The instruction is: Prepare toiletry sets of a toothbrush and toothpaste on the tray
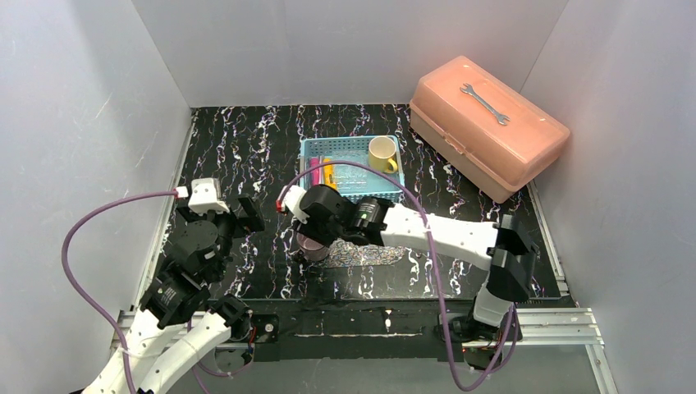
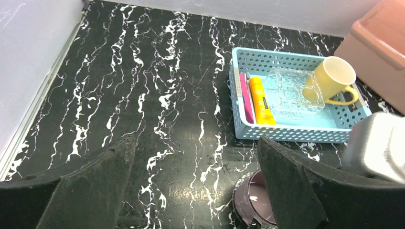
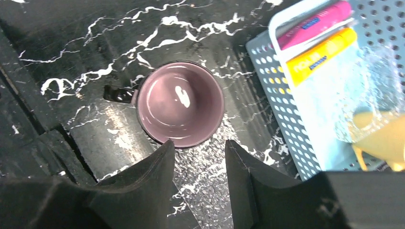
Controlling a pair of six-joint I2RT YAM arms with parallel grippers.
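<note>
A pink-magenta tube (image 3: 313, 24) and a yellow tube (image 3: 322, 55) lie side by side at the left end of the light-blue mesh basket (image 1: 351, 190); both also show in the left wrist view, pink (image 2: 246, 95) and yellow (image 2: 261, 100). I cannot make out a toothbrush for certain. The clear glittery tray (image 1: 373, 254) lies flat in front of the basket, and it also shows in the right wrist view (image 3: 205, 176). My right gripper (image 3: 198, 145) is open and empty, hovering over the tray's left end. My left gripper (image 2: 196, 140) is wide open and empty, left of the tray.
A purple cup (image 3: 180, 103) stands at the tray's left end, just beyond my right fingertips. A yellow cup (image 1: 382, 154) and a clear plastic piece (image 2: 291, 90) sit in the basket. A salmon toolbox (image 1: 525, 139) with a wrench (image 1: 484, 104) on it stands back right.
</note>
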